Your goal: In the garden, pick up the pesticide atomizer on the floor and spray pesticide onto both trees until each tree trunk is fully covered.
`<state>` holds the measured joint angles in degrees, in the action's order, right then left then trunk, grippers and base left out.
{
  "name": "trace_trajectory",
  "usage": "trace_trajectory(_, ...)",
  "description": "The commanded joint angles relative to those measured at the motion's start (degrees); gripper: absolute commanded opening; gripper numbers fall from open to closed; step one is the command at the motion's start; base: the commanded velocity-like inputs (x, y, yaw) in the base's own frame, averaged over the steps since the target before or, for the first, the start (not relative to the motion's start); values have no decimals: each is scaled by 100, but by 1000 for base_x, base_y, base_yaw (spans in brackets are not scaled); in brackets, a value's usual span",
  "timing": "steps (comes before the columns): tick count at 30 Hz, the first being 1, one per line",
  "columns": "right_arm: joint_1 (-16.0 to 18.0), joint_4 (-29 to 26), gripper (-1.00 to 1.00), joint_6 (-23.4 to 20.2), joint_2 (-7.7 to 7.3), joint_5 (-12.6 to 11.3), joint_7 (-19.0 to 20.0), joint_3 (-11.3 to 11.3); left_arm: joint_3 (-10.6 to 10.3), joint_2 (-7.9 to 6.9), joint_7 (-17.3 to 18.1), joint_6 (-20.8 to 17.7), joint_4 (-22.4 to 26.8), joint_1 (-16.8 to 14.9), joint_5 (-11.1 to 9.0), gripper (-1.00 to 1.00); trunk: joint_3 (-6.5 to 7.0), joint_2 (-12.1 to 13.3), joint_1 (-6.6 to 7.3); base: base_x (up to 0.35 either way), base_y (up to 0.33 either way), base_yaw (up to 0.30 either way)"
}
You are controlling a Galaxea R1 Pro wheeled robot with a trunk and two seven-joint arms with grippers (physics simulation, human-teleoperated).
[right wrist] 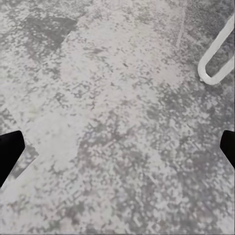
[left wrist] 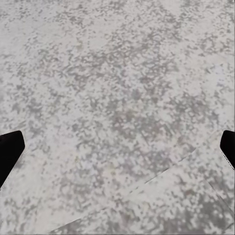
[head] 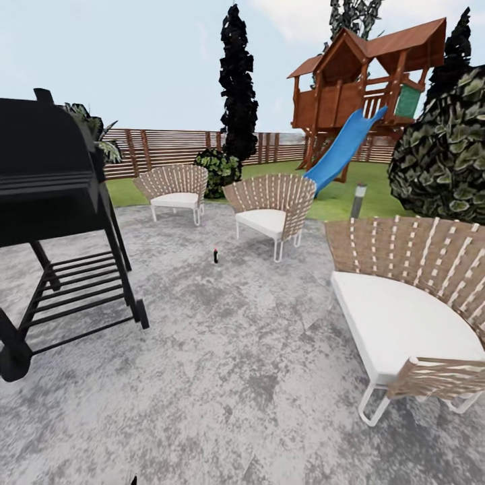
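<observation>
Grey paving [left wrist: 117,98] beneath both spread tools [left wrist: 117,149] [right wrist: 117,149]; woven chair [head: 404,316] beside; grill [head: 47,182] opposite.

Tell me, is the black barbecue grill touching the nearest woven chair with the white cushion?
Apart. The head view shows open grey paving between the black barbecue grill and the woven chair.

The paved ground [head: 222,350] looks like mottled grey stone, rough and matt; the barbecue [head: 47,182] is matt black metal; the nearest chair [head: 411,296] has a woven tan strap back, a smooth white cushion and white tubular legs; the fence [head: 168,147] and playhouse [head: 364,81] are brown wood; the slide [head: 343,149] is smooth blue plastic.
</observation>
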<state>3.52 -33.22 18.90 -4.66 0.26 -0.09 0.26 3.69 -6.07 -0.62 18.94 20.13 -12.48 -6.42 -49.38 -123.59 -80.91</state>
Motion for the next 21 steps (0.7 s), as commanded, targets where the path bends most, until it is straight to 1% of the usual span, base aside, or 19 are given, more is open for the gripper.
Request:
trace_trajectory(1,0,0,100,0,0,0,0,0,0,0,0,1,0,0,0,100,0,0,0,338,0,55)
trace_trajectory(21,0,0,100,-9,0,8,5,-7,0,0,0,-2,-1,0,0,100,0,0,0,337,0,4)
